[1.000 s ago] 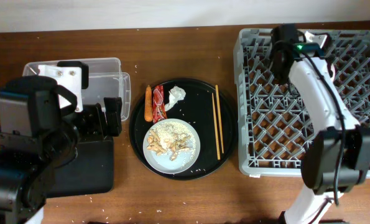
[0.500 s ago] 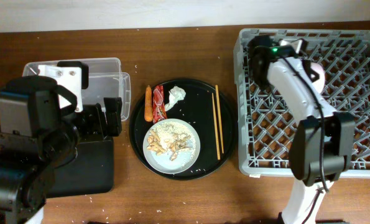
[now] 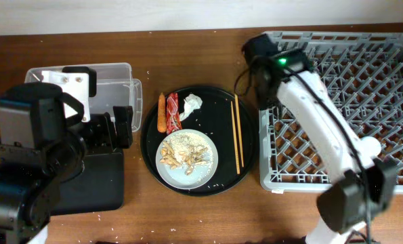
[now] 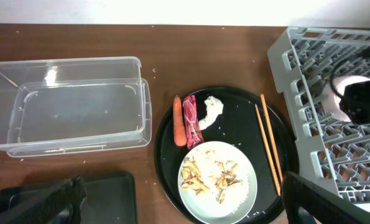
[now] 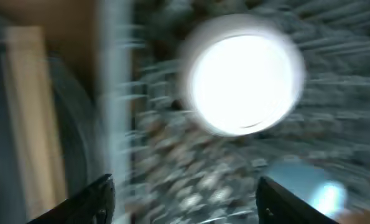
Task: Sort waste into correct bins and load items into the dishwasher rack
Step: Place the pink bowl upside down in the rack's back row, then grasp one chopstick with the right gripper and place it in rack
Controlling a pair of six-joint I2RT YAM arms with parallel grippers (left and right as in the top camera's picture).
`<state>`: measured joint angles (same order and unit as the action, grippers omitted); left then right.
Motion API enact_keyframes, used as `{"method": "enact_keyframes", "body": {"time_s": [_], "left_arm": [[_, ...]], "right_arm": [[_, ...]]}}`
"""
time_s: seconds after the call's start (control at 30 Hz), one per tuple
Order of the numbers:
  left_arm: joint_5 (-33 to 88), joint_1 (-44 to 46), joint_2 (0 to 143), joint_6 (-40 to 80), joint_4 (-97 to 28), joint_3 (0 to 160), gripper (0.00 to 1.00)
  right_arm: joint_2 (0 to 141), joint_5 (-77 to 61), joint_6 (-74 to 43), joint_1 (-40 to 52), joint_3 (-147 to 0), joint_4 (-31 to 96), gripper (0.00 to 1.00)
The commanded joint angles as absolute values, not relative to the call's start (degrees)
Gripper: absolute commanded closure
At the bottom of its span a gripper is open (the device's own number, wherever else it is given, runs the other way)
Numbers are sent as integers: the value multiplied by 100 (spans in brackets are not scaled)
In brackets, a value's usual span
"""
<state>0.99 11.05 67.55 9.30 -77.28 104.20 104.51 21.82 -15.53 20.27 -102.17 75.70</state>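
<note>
The grey dishwasher rack (image 3: pixel 364 129) fills the right side. A white bowl (image 5: pixel 244 84) and a light-blue cup (image 5: pixel 315 186) lie in it, blurred in the right wrist view. My right gripper (image 5: pixel 185 199) hangs open over the rack's back-left corner, holding nothing. On the round black tray (image 3: pixel 242 169) lie the carrot (image 3: pixel 162 112), red wrapper (image 3: pixel 172 112), white tissue (image 3: pixel 192 103), chopsticks (image 3: pixel 237 132) and the plate (image 3: pixel 187 159) with scraps and rice. My left gripper (image 4: pixel 188 205) is open, above and left of the tray.
A clear tub (image 4: pixel 73 106) stands at the back left. A shallow black tray (image 4: pixel 107 199) lies in front of it, partly under my left arm (image 3: pixel 38 156). Bare wooden table (image 3: pixel 201 217) runs along the front edge.
My right gripper has opened and the right arm has swung left across the rack to its left edge. The left arm has not moved.
</note>
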Motion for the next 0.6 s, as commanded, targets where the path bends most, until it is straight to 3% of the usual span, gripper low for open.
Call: {"method": "enact_keyframes", "body": {"time_s": [0.0, 0.17, 0.27, 0.47, 0.57], "left_arm": [[16, 1070, 6726, 958, -7728, 10436, 1], [16, 1070, 6726, 958, -7728, 10436, 1], [16, 1070, 6726, 958, -7728, 10436, 1], [16, 1070, 6726, 958, -7728, 10436, 1], [16, 1070, 6726, 958, -7728, 10436, 1]], "right_arm": [[10370, -202, -1330, 2220, -10239, 7561, 34], [10615, -303, -1245, 2711, -10116, 7456, 37], [10980, 30, -1728, 2858, -9758, 7295, 65], [11474, 327, -1857, 2788, -8799, 6084, 68], [11483, 602, -2115, 2488, -8595, 5450, 74]]}}
